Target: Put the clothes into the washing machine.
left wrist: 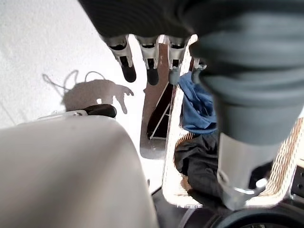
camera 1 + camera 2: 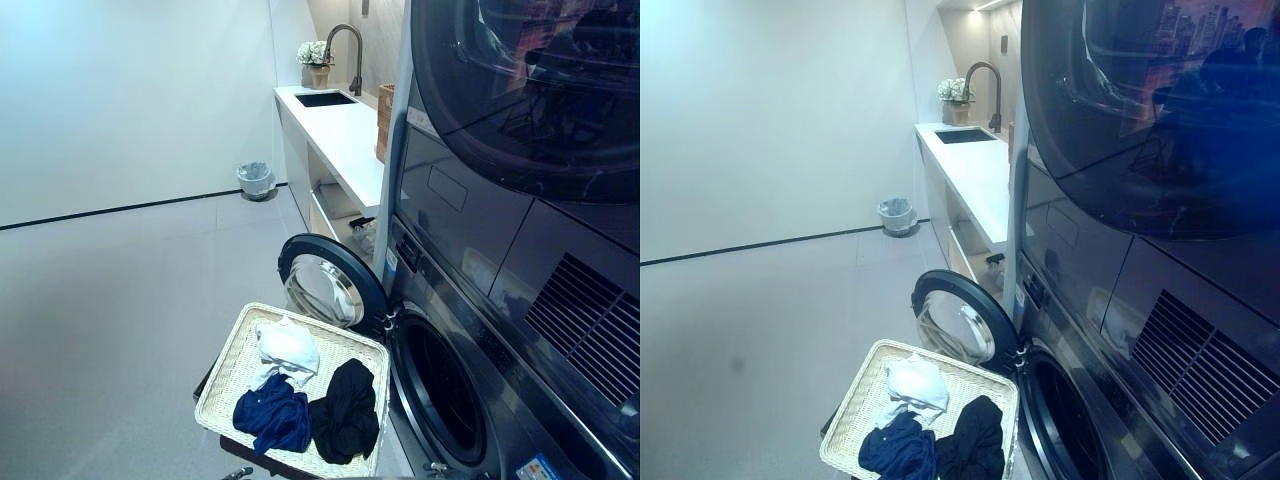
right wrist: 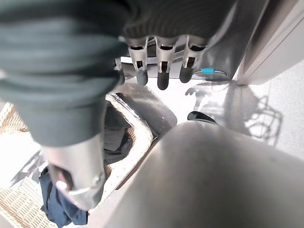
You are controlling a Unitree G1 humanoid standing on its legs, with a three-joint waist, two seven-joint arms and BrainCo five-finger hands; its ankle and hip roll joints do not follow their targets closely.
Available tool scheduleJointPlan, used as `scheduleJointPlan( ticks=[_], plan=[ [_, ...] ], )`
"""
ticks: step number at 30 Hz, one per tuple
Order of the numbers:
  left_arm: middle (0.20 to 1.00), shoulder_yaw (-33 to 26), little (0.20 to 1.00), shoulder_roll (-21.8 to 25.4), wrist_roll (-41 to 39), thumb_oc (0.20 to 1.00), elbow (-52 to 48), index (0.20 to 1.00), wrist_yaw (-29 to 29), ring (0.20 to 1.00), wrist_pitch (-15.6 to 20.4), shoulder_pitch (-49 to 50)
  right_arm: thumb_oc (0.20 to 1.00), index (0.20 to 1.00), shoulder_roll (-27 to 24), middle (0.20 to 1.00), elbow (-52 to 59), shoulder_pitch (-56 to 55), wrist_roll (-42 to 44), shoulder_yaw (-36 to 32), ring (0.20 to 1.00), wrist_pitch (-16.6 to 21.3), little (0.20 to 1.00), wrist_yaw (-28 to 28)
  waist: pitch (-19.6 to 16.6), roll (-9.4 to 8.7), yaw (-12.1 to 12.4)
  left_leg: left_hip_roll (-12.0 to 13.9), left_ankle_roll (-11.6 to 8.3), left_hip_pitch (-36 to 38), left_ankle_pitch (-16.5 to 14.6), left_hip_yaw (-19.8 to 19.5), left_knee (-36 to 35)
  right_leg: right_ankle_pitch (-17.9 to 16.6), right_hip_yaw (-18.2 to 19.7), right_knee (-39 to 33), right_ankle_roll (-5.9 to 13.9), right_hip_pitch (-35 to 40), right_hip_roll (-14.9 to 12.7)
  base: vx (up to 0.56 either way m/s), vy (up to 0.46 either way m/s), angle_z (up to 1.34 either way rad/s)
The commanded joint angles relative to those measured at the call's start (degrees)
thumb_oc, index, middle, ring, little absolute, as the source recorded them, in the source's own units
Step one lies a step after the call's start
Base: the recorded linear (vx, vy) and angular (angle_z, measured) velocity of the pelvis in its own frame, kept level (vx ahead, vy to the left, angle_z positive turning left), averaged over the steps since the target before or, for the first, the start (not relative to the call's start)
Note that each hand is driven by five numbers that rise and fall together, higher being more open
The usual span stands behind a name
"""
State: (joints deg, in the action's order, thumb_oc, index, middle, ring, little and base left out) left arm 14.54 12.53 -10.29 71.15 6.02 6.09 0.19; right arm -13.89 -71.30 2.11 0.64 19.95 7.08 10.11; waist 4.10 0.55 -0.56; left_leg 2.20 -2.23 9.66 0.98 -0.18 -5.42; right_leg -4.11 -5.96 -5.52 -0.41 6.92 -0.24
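The left hand (image 1: 151, 57) hangs with its fingers (image 1: 128, 64) straight and relaxed, holding nothing. Just past the fingertips is the wicker basket (image 1: 170, 156), and a blue garment (image 1: 197, 107) lies inside beside a black garment (image 1: 199, 164).

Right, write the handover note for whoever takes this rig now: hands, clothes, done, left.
Left hand: open, fingers relaxed, holding nothing, above the floor beside the basket.
Right hand: open, empty, near the washer's front.
Clothes: white, blue and black pieces all lie in the basket, which sits just in front of the washer.
Done: washer door stands open.
Left: everything, no piece is in the drum yet. Pick each one up and load it.
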Motion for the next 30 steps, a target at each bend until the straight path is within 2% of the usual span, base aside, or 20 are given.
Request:
scheduleJointPlan(
  ticks=[1,3,5,6,7,10,11,14,18,22,23,24,27,28,30],
  plan=[
    [1.0,-0.6,1.0,-1.6,-0.2,1.0,2.3,1.0,-4.3,1.0,3.6,-4.2,1.0,1.0,1.2,1.0,-3.0,5.4,-0.3,0.2,1.0,1.4,1.0,0.2,2.3,-1.72,0.7,-5.3,2.25,1.0,-3.9,3.1,1.4,3.5,0.8,2.0,5.27,2.5,-0.8,0.04,0.007,0.0],
    [1.0,-1.0,1.0,-1.5,0.7,1.0,2.4,1.0,-8.7,1.0,4.6,-4.2,1.0,1.0,1.3,1.0,-3.1,5.2,-0.4,0.3,1.0,1.4,1.0,0.2,2.6,-1.75,0.7,-5.2,2.28,0.9,-3.8,3.1,1.4,3.6,0.7,2.2,5.26,2.4,-0.8,0.06,0.01,0.0],
    [1.0,-1.4,1.0,-1.3,0.6,1.0,2.3,1.0,-10.7,1.0,4.8,-4.2,1.0,1.0,1.3,1.0,-3.0,5.1,-0.4,0.5,1.0,1.2,1.0,0.2,2.8,-1.77,0.7,-5.2,2.26,0.8,-3.8,3.1,1.5,3.7,0.7,2.4,5.25,2.2,-0.8,0.06,0.01,0.0],
    [1.0,-1.9,1.0,-1.0,1.4,1.0,2.3,1.0,-15.1,1.0,5.1,-4.5,1.0,1.0,1.2,1.0,-3.0,5.0,-0.4,0.7,1.0,1.2,1.0,0.4,3.2,-1.87,0.7,-5.1,2.23,0.6,-3.7,3.1,1.6,3.7,0.7,2.6,5.2,2.0,-0.8,0.06,0.01,0.0],
    [1.0,-2.0,1.0,-1.0,1.6,1.0,2.3,1.0,-15.8,1.0,5.2,-4.5,1.0,1.0,1.2,1.0,-3.0,5.0,-0.4,0.7,1.0,1.2,1.0,0.4,3.2,-1.87,0.7,-5.1,2.23,0.5,-3.7,3.1,1.7,3.7,0.7,2.6,5.19,2.0,-0.8,0.08,0.014,0.0],
    [1.0,-2.3,1.0,-0.5,5.4,1.0,2.1,1.0,-23.7,1.0,6.0,-5.3,1.0,1.0,0.9,1.0,-2.9,5.1,-0.1,1.2,1.0,1.3,1.0,0.4,4.1,-2.07,0.6,-5.1,2.18,0.0,-3.7,3.2,2.2,3.7,1.0,2.9,5.1,1.4,-0.9,0.06,0.013,0.0],
    [1.0,-2.3,1.0,-0.5,5.4,1.0,2.1,1.0,-23.7,1.0,6.0,-5.3,1.0,1.0,0.9,1.0,-2.9,5.1,-0.1,1.2,1.0,1.3,1.0,0.4,4.1,-2.07,0.6,-5.1,2.18,0.0,-3.7,3.2,2.2,3.7,1.0,2.9,5.1,1.4,-0.9,0.04,0.018,0.0],
    [1.0,-0.1,1.0,1.1,12.3,1.0,1.3,1.0,-32.6,1.0,5.8,-7.9,1.0,1.0,-0.3,1.0,-1.6,6.1,1.5,2.8,1.0,1.8,1.0,0.4,6.2,-2.09,0.2,-4.8,2.04,-2.9,-4.6,3.5,5.3,4.1,1.6,4.2,4.9,-1.0,-1.2,0.03,0.034,-0.01],
    [1.0,3.0,1.0,2.4,13.2,1.0,0.5,1.0,-36.1,1.0,3.9,-12.0,1.0,1.0,-1.8,1.0,0.0,8.3,3.7,4.4,1.0,2.4,1.0,0.2,9.2,-1.92,-0.6,-4.8,2.1,-7.1,-4.6,3.8,8.4,3.9,2.6,6.5,4.54,-5.2,-1.4,-0.07,0.068,-0.02],
    [1.0,5.8,1.0,3.2,12.5,1.0,0.1,1.0,-38.9,1.0,0.5,-18.9,1.0,1.0,-3.3,1.0,2.2,12.1,6.0,5.9,1.0,3.5,1.0,-0.3,14.6,-1.54,-2.5,-4.7,2.28,-13.2,-4.0,4.3,11.3,3.2,4.8,10.5,4.59,-12.9,-1.7,-0.13,0.105,-0.12],
    [1.0,5.8,1.0,3.2,12.5,1.0,0.1,1.0,-38.9,1.0,0.5,-18.9,1.0,1.0,-3.3,1.0,2.2,12.1,6.0,5.9,1.0,3.5,1.0,-0.3,14.6,-1.53,-2.5,-4.7,2.28,-13.3,-4.0,4.3,11.4,3.3,4.9,10.6,4.59,-13.0,-1.7,-0.1,0.115,-0.25],
    [1.0,6.2,1.0,3.4,11.3,1.0,-0.1,1.0,-39.5,1.0,0.0,-20.4,1.0,1.0,-3.6,1.0,2.7,13.1,6.6,6.3,1.0,3.8,1.0,-0.5,16.1,-1.49,-3.1,-4.8,2.36,-15.1,-3.8,4.4,12.3,3.0,5.7,11.6,4.62,-15.1,-1.8,-0.1,0.131,-0.11],
    [1.0,6.5,1.0,3.3,7.8,1.0,0.3,1.0,-40.5,1.0,-1.2,-24.7,1.0,1.0,-3.5,1.0,3.8,16.2,8.0,7.1,1.0,4.2,1.0,-1.9,19.5,-2.05,-4.5,-5.8,2.92,-21.9,-4.3,5.1,17.0,1.9,7.9,14.7,4.93,-22.6,-2.4,-0.11,0.141,-0.29],
    [1.0,6.5,1.0,3.3,7.8,1.0,0.3,1.0,-40.5,1.0,-1.2,-24.7,1.0,1.0,-3.5,1.0,3.8,16.2,8.0,7.1,1.0,4.2,1.0,-1.9,19.4,-2.05,-4.5,-5.8,2.92,-22.0,-4.3,5.1,17.0,1.9,7.9,14.7,4.93,-22.7,-2.4,-0.1,0.092,-0.21],
    [1.0,5.9,1.0,3.3,6.3,1.0,1.4,1.0,-40.4,1.0,-1.7,-27.9,1.0,1.0,-3.3,1.0,4.2,18.1,8.3,7.6,1.0,4.5,1.0,-2.5,21.2,-2.97,-5.4,-6.6,3.21,-26.4,-5.3,5.7,21.0,1.1,9.2,16.5,5.26,-27.3,-3.0,-0.09,0.09,-0.15]
  ],
)
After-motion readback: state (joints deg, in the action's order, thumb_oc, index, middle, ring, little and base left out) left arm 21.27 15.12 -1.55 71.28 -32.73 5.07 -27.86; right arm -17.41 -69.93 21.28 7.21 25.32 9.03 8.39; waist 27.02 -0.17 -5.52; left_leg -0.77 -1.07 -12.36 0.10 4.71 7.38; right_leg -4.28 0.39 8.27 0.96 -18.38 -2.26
